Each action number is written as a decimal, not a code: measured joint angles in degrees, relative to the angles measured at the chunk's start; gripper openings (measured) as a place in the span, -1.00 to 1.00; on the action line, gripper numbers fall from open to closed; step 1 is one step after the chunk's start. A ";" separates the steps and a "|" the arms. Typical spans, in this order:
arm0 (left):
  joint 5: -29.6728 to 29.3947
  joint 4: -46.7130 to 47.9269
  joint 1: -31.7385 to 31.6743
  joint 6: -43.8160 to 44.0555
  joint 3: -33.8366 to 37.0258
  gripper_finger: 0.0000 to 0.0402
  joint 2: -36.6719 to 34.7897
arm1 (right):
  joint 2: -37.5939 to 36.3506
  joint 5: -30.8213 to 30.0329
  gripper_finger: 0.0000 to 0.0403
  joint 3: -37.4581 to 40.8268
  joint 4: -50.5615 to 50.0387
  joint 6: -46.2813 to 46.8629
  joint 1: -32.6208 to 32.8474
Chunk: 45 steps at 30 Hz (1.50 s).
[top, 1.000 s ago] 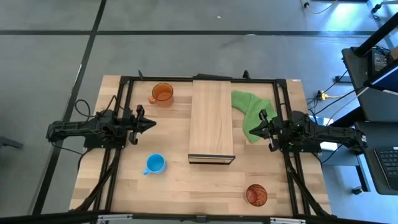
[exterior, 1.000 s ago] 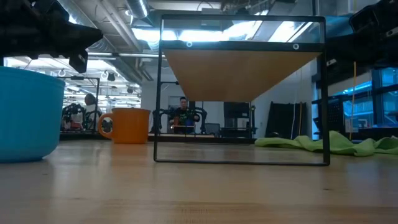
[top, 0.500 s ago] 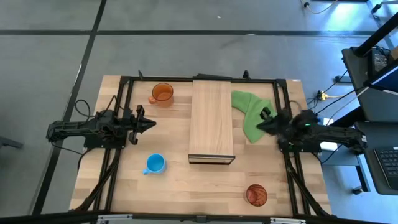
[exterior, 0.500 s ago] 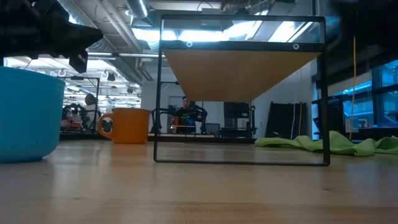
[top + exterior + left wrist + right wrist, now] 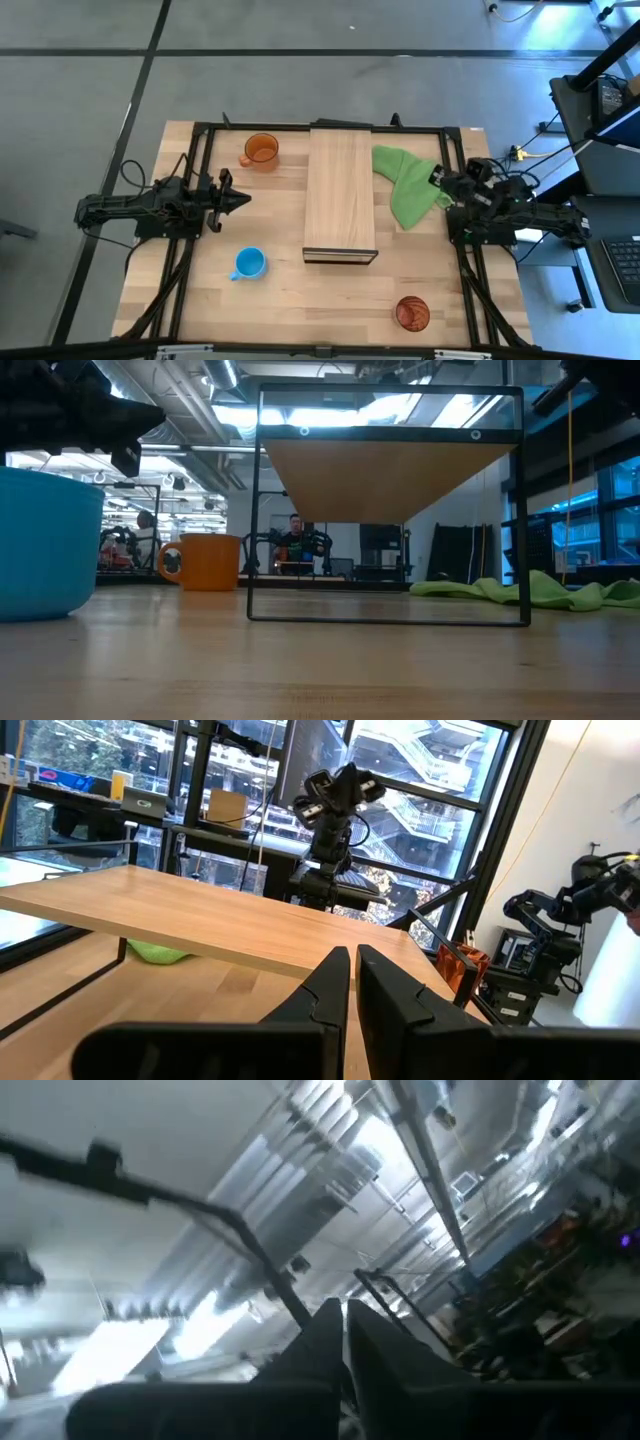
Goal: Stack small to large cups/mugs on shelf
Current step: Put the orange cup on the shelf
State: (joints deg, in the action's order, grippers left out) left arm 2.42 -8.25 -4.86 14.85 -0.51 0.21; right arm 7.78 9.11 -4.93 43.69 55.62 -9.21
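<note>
The light-wood shelf (image 5: 341, 195) stands raised on a black frame at the table's middle; it also shows in the low view (image 5: 390, 475). The orange mug (image 5: 261, 150) stands far left of it, the light blue mug (image 5: 249, 264) near left, and the reddish-brown ribbed cup (image 5: 411, 313) near right, each on its base on the table. My left gripper (image 5: 243, 199) is shut and empty, left of the shelf, pointing at it (image 5: 352, 982). My right gripper (image 5: 437, 178) is shut and empty, raised at the table's right and tipped upward (image 5: 345, 1320).
A green cloth (image 5: 405, 183) lies crumpled on the table between the shelf and my right arm. The black frame rails (image 5: 200, 128) run around the table's working area. A person (image 5: 295, 540) shows far off in the room beyond the table.
My right gripper has drawn back from the green cloth toward the table's right edge, risen and tipped its fingers upward, so its wrist view now looks at the ceiling. My left arm and the cups have kept still.
</note>
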 joint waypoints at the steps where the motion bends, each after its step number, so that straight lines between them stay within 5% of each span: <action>1: 0.00 0.00 0.00 0.00 0.00 -0.92 0.00 | 0.01 -1.25 -0.89 0.00 0.07 3.05 0.00; 8: 0.00 0.00 0.01 -0.02 0.00 -0.92 0.00 | -0.01 -13.53 -0.89 0.00 0.89 8.84 0.00; 18: 0.00 0.00 0.00 -0.02 0.00 -0.92 0.00 | 0.20 -15.54 -0.89 0.02 0.92 18.19 0.00; 32: 0.00 0.00 0.00 0.00 0.02 -0.92 -0.01 | 0.51 4.39 -0.89 0.06 -12.76 22.38 0.04; 36: 0.00 0.00 0.00 -0.01 0.01 -0.92 -0.02 | 1.35 5.50 -0.88 -1.53 -12.49 16.59 0.09; 40: 0.00 0.00 0.00 -0.02 0.02 -0.92 -0.02 | 5.47 4.82 -0.79 -13.41 -16.00 2.99 0.73; 45: 0.00 0.00 0.00 -0.01 0.01 -0.92 0.00 | 17.16 8.49 -0.55 -36.43 -54.76 -17.27 1.99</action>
State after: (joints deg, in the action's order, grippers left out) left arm 2.42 -8.25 -4.86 14.84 -0.50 0.21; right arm 24.94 17.60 -41.35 -11.07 38.35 -7.22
